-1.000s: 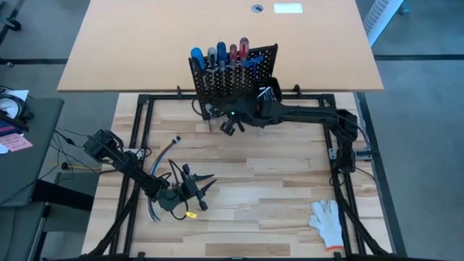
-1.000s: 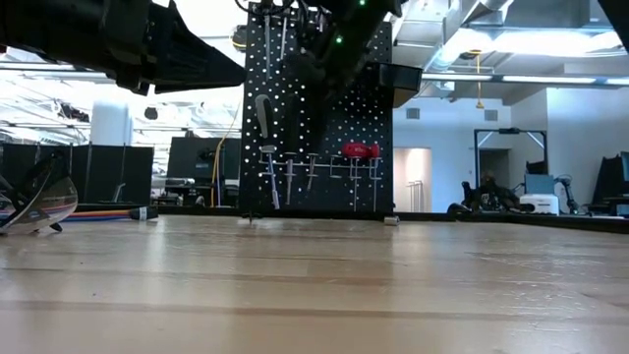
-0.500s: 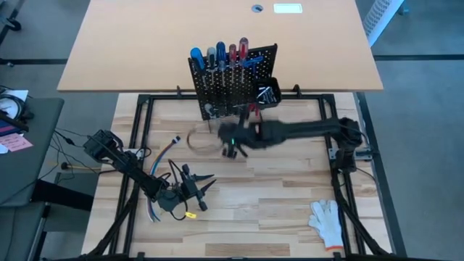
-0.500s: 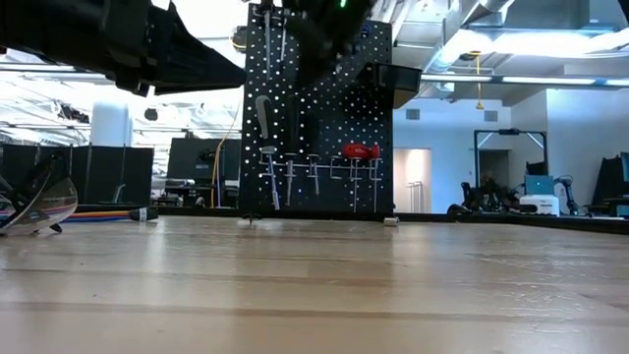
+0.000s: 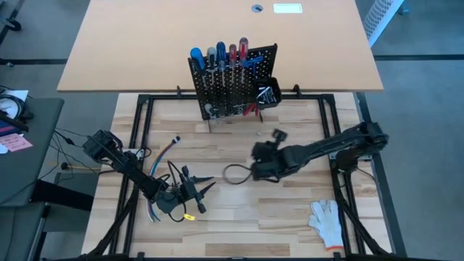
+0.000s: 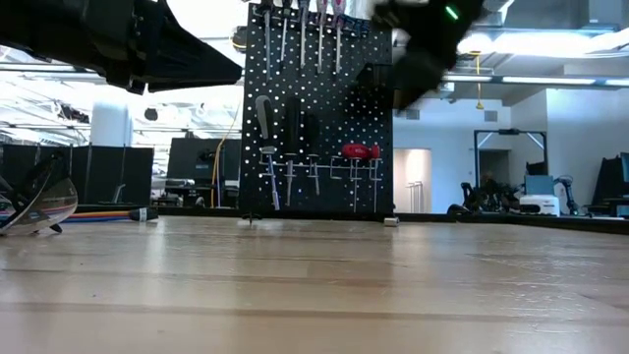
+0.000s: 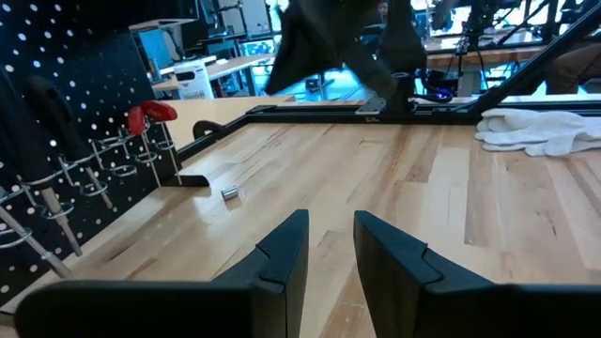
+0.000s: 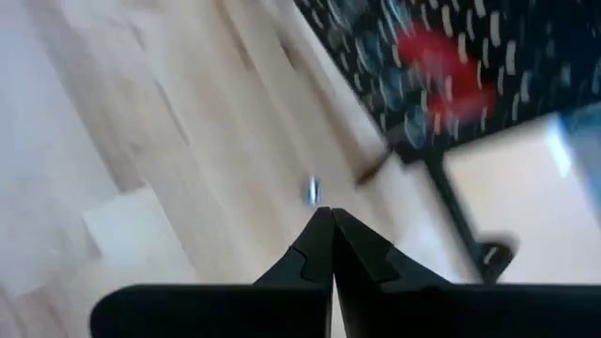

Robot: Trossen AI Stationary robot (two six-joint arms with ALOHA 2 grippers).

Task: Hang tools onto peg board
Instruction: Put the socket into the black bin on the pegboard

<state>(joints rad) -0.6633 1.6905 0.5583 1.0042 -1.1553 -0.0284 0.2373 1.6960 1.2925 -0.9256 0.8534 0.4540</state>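
The black peg board (image 5: 233,81) stands upright at the table's far side. Screwdrivers with blue, grey and red handles (image 5: 220,56) stick up along its top row. Red-handled pliers (image 6: 360,150) hang lower down, and a small black bin (image 5: 267,93) on it holds thin metal keys. A small metal bit (image 7: 230,193) lies loose on the wood near the board's foot. My right gripper (image 5: 251,171) hovers shut over the table's middle, holding nothing. My left gripper (image 5: 201,186) is level at the near left, open, with nothing between its fingers (image 7: 331,252).
A white glove (image 5: 328,221) lies at the near right corner. A bundle of coloured cables (image 5: 154,206) trails under the left arm. A black frame (image 5: 145,98) borders the wooden work surface. A large tan tabletop (image 5: 217,29) stands behind the peg board.
My right gripper has drawn away from the peg board toward the table's near edge and a little to the right. It has sunk somewhat and rolled as it went, and its fingers have stayed shut.
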